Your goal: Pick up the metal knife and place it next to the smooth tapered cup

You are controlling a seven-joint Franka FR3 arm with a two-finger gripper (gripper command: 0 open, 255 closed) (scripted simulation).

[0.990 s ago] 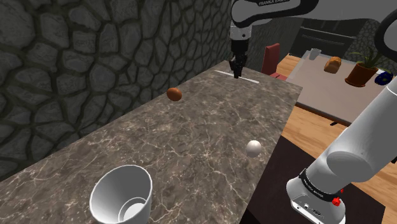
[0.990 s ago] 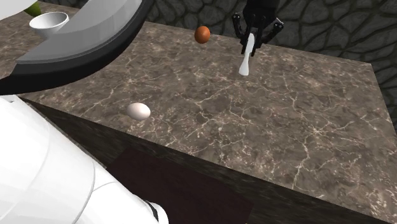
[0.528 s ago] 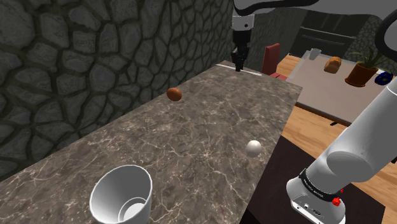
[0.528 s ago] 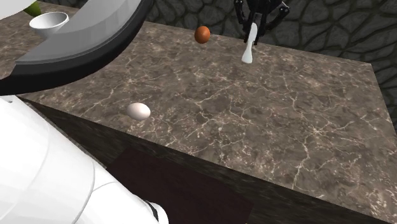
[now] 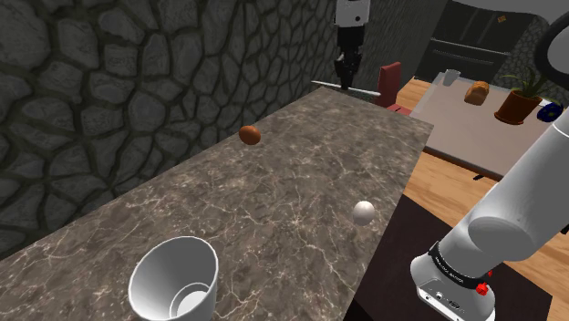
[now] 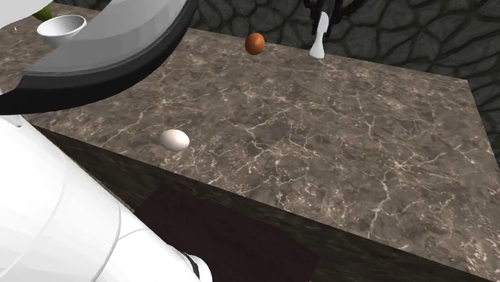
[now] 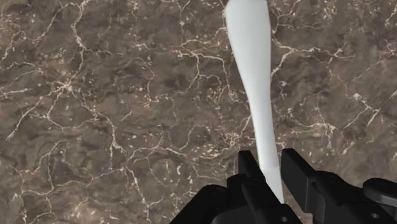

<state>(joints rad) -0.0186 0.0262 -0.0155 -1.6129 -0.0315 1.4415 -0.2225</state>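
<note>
A plain white knife (image 7: 254, 83) is clasped between my black fingers, the gripper (image 7: 270, 168) shut on its narrow middle. In the shoulder view the gripper (image 5: 346, 73) hangs above the far end of the marble counter (image 5: 274, 210), the knife (image 5: 351, 89) level beneath it and clear of the surface. In the second exterior view the knife (image 6: 319, 36) sticks out below the gripper (image 6: 324, 10) at the top edge. The white tapered cup (image 5: 173, 278) stands upright at the counter's near end; the cup (image 6: 62, 26) sits at the second exterior view's top left.
A brown round object (image 5: 250, 135) lies near the stone wall, and a white egg-shaped object (image 5: 364, 212) sits by the counter's edge toward the stand. Beyond the counter stand a red chair (image 5: 390, 85) and a wooden table (image 5: 456, 114) with several items.
The gripper has risen with the knife, lifting it off the counter's far end. Nothing else has moved.
</note>
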